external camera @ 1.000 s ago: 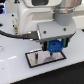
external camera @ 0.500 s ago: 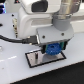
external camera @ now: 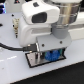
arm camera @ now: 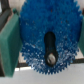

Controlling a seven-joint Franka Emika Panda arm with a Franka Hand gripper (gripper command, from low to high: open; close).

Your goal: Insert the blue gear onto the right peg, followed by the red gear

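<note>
Closest to the wrist camera, the blue gear [arm camera: 46, 42] fills nearly the whole picture, its toothed rim blurred and its face turned to the lens. A dark elongated shape with a grey rounded end, likely the right peg [arm camera: 50, 59], stands up through its hub. Judging from this, the coming push runs straight down along the peg's upright axis. The gripper [external camera: 50, 54] holds the blue gear, one green pad [arm camera: 9, 42] flat against the gear's edge. Farther off, in the exterior view, the white arm stands upright over the gear, its wrist pointing down at the black-rimmed plate [external camera: 32, 61]. The red gear is not visible.
</note>
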